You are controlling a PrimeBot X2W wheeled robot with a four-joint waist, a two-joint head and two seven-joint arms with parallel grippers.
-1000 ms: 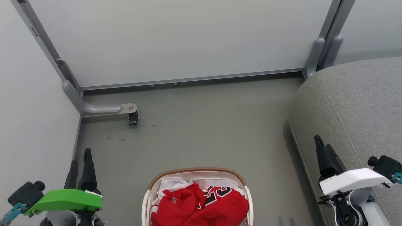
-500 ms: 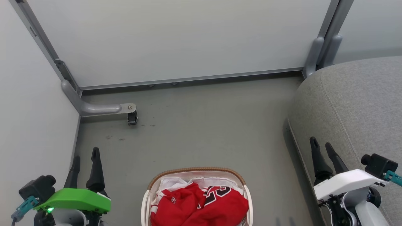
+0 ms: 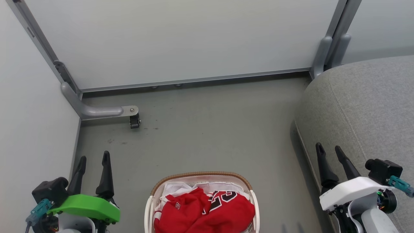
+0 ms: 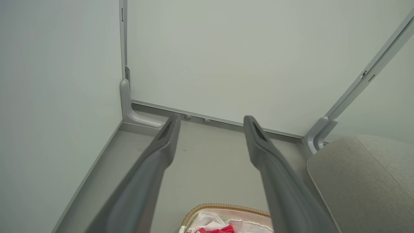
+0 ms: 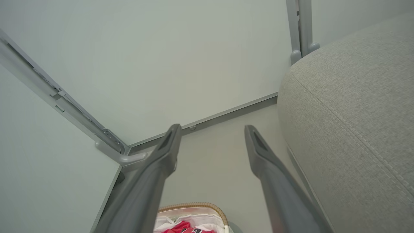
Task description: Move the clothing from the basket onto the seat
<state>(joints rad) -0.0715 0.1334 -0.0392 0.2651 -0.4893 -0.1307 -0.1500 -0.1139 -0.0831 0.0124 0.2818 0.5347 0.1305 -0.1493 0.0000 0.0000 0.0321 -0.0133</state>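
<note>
A: Progress?
B: Nothing is getting across yet. The clothing point(image 3: 207, 210) is lying crumpled inside the basket point(image 3: 200, 175), red jerseys over a white sheet. The seat point(image 3: 365, 106) is showing bare grey fabric wherever it is in view. Every grasp, lift and carry is waiting to be done.

A: Hands?
B: The left hand point(image 3: 94, 155) is hovering over the floor point(image 3: 210, 129) by the left wall edge, fingers spread, carrying nothing. The right hand point(image 3: 329, 146) is hovering at the seat's front edge, also spread and empty. Both are pointing toward the back wall, and neither is touching the basket.

A: Basket position?
B: It is sitting on the floor between the two hands, well apart from the back wall edge.

A: Orientation?
B: It is standing upright, mouth up. The frame is cutting off its near part, so the oval's long axis is possibly running left to right. The heap is showing no clear axis, and a black-and-white number is facing up on the seat side.
</note>
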